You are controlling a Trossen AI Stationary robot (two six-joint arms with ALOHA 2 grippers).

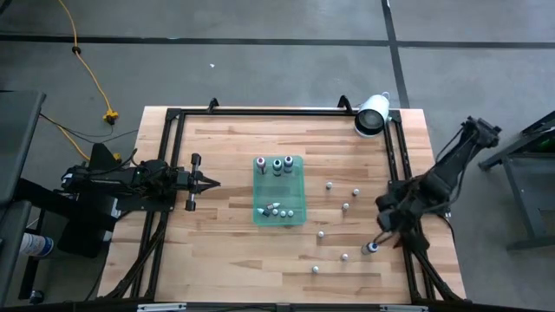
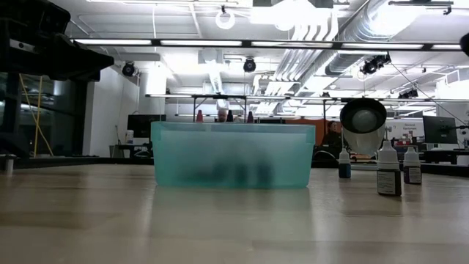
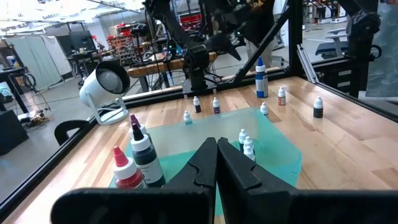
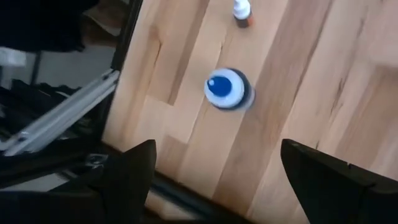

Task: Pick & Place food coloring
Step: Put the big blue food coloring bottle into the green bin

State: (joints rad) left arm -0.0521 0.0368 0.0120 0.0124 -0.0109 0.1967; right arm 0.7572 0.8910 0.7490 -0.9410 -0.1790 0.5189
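A translucent green tray (image 1: pixel 297 178) stands mid-table with three upright food coloring bottles (image 1: pixel 277 165) along its far side and several small ones (image 1: pixel 274 210) at its near side. Several more bottles (image 1: pixel 346 206) stand loose on the wood to its right. A blue-topped bottle (image 4: pixel 227 89) stands upright near the table's right edge (image 1: pixel 372 249). My right gripper (image 4: pixel 224 168) hovers open above it, fingers pointing down and touching nothing. My left gripper (image 3: pixel 216 163) is shut and empty, level, just left of the tray (image 1: pixel 212 182).
A large white cylinder (image 1: pixel 373 114) lies at the far right corner. A black frame rail (image 1: pixel 408 260) runs along the table's right edge, close to my right gripper. Bare wood lies near the front edge (image 1: pixel 243 260). The low view shows loose bottles (image 2: pixel 388 172) right of the tray.
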